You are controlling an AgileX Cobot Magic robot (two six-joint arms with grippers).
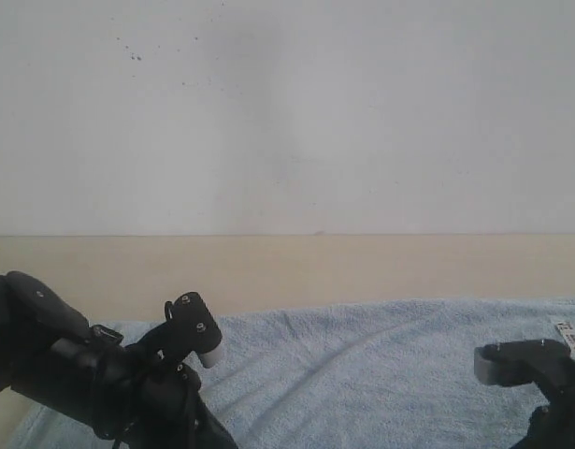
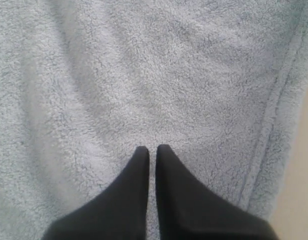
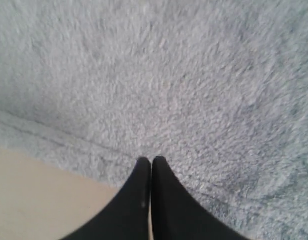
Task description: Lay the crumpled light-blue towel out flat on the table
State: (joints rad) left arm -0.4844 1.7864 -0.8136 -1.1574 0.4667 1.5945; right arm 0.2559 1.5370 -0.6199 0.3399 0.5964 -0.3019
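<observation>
The towel (image 1: 380, 374) lies spread on the table (image 1: 268, 267), with faint creases across it and a small white tag (image 1: 567, 337) near its right end. The left gripper (image 2: 152, 148) sits over the towel near its hemmed edge, jaws pressed together with no cloth between them. The right gripper (image 3: 151, 160) is also closed and empty, tips over the towel just inside its hem, bare table beyond.
</observation>
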